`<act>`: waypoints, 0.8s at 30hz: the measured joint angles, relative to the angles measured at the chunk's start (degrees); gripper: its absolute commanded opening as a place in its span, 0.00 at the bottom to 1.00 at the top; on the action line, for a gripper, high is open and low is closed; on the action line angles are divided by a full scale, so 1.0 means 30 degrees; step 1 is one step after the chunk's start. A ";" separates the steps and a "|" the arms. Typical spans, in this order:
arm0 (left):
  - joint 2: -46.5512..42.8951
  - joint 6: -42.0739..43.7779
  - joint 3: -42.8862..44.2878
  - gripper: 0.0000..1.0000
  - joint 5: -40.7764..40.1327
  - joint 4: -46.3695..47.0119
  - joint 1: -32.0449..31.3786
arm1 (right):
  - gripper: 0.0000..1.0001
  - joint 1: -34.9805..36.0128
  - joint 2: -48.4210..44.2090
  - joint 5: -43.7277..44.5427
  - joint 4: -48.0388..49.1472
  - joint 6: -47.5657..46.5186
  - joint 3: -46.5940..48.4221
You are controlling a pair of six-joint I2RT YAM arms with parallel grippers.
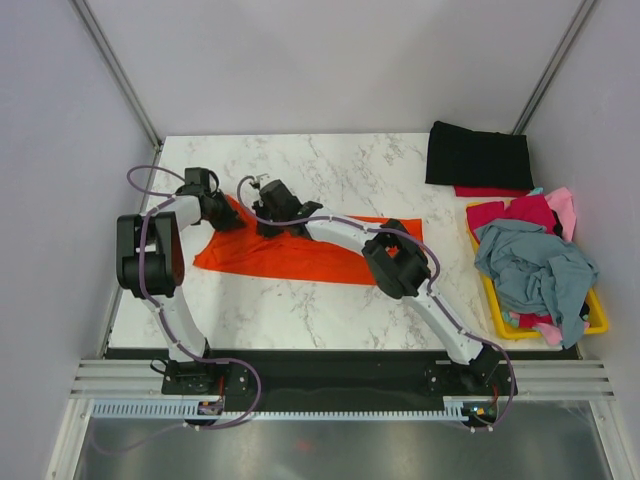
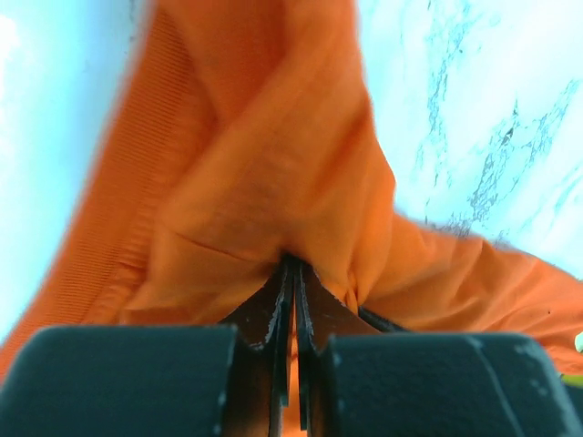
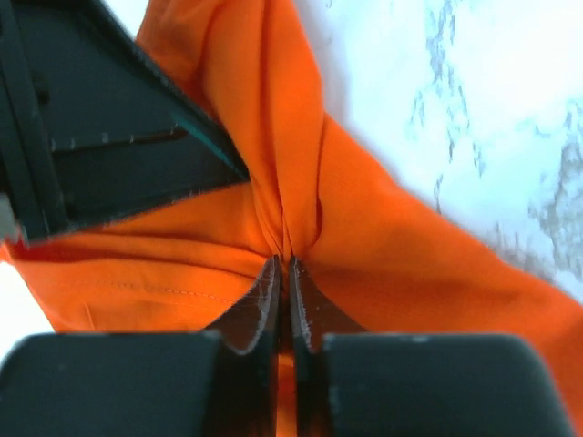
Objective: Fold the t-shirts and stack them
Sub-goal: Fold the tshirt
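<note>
A bright orange t-shirt (image 1: 300, 255) lies spread across the middle of the marble table. My left gripper (image 1: 222, 215) is shut on its far left corner, and in the left wrist view the orange cloth (image 2: 273, 164) bunches out of the pinched jaws. My right gripper (image 1: 266, 222) sits just to the right of it, shut on the shirt's far edge; the orange t-shirt (image 3: 301, 182) puckers at its closed tips (image 3: 284, 264). A folded black t-shirt (image 1: 478, 156) lies at the back right on a red one (image 1: 490, 191). More t-shirts, grey-blue (image 1: 535, 265), pink and red, are heaped at the right.
A yellow plastic bin (image 1: 500, 305) at the table's right edge holds the heap of shirts. The left arm's black finger (image 3: 118, 155) shows close beside my right gripper in the right wrist view. Grey walls enclose the table on three sides.
</note>
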 measured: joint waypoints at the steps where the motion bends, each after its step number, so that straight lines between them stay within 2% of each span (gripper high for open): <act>1: 0.0000 0.0000 0.0000 0.08 0.0058 -0.0036 0.0000 | 0.07 0.0051 -0.0342 0.0117 0.0131 -0.0080 -0.0561; 9: 0.0000 -0.0095 0.0000 0.08 0.0415 -0.0102 0.0036 | 0.25 0.1027 -0.4881 0.1836 0.0153 -0.0984 -0.6798; 15: 0.0007 -0.0131 0.0000 0.07 0.0321 -0.0058 0.0291 | 0.24 0.2208 -0.8072 0.2477 -0.0321 -0.1486 -0.9828; 18: 0.0007 -0.0255 0.0000 0.07 0.0197 -0.0073 0.0386 | 0.27 0.2841 -0.9675 0.2688 -0.0328 -0.1472 -1.1446; 21: 0.0007 -0.0321 0.0044 0.07 -0.0015 -0.0073 0.0554 | 0.45 0.3351 -1.0863 0.2776 -0.0444 -0.1355 -1.2655; 22: 0.0007 -0.0321 0.0109 0.07 -0.0087 -0.0102 0.0627 | 0.54 0.3504 -1.1154 0.2798 -0.0466 -0.1326 -1.2954; 24: 0.0007 -0.0321 0.0240 0.07 -0.0168 -0.0124 0.0714 | 0.59 0.3694 -1.1453 0.2790 -0.0488 -0.1319 -1.3253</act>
